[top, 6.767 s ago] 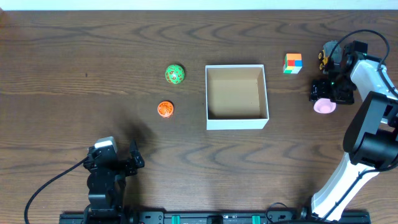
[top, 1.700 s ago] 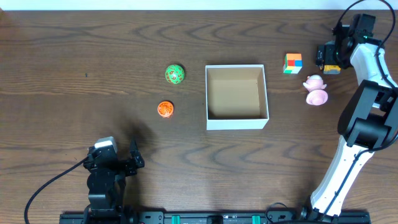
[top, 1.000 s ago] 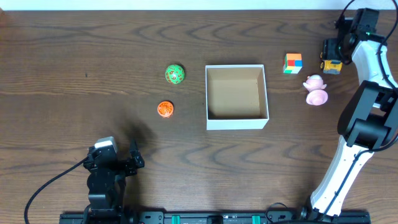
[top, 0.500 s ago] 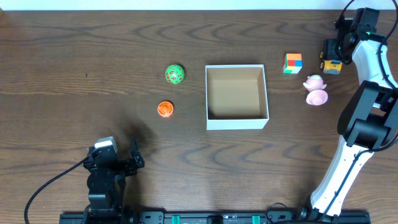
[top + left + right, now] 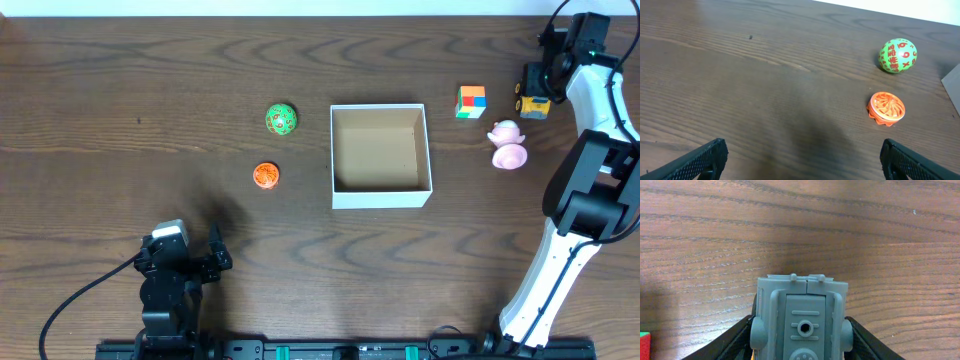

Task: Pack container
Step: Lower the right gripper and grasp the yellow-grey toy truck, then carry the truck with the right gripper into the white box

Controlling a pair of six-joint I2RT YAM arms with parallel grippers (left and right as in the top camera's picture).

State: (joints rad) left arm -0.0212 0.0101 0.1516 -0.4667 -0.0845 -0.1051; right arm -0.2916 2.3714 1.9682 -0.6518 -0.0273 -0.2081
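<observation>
Left gripper [image 5: 802, 157]: idle, jaws wide, empty. Container [image 5: 381, 198]: well to the left of the right gripper and nearer the base; mouth up, square, so no long axis. Right gripper [image 5: 799, 324]: fingers flank the truck [image 5: 533, 104], hold not certain. It should clamp the flat grey sides centred, then lift straight.

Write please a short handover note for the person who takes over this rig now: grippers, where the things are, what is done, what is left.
Left gripper: open, empty, parked away from the toys.
Right gripper: fingers flank the toy truck at the far right; a firm grip cannot be told.
Container: centre, empty.
Green ball and orange disc lie to its left, colour cube and pink toy to its right.
Done: nothing packed.
Left: all five toys.
</observation>
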